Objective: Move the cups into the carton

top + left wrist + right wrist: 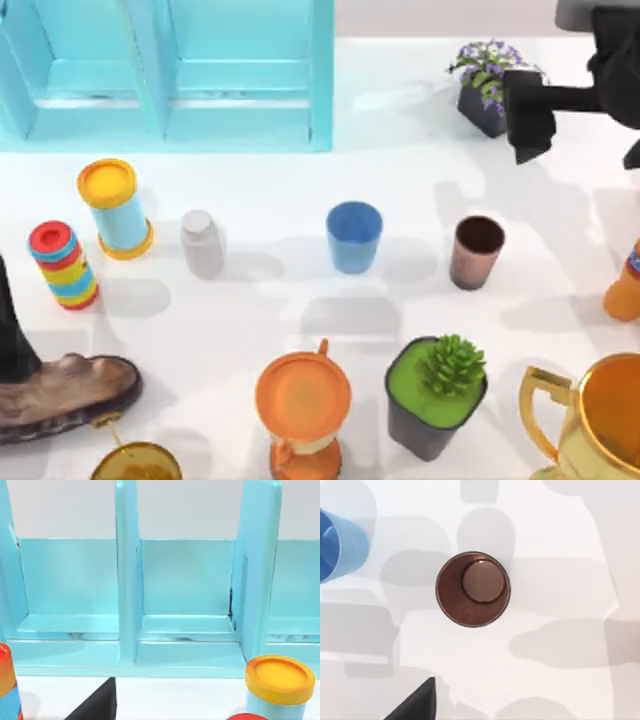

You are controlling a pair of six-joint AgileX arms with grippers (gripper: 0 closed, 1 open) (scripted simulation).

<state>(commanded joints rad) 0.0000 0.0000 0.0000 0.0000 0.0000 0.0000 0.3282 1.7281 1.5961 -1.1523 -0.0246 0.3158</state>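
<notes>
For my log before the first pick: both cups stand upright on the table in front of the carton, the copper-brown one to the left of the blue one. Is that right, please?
Not quite: the order is reversed. In the top view the copper-brown cup stands to the right of the blue cup. The rest holds: both are upright on the table, in front of the carton.

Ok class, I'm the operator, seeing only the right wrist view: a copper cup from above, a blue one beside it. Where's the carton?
Observer: The turquoise carton stands at the table's far left, in the top view.
Operator: Which cup is nearer it?
Observer: The blue cup; the copper cup stands to its right, the right gripper farther back.
Operator: And the left arm?
Observer: The left arm is parked at the left edge, its wrist camera facing the carton's compartments.
</notes>
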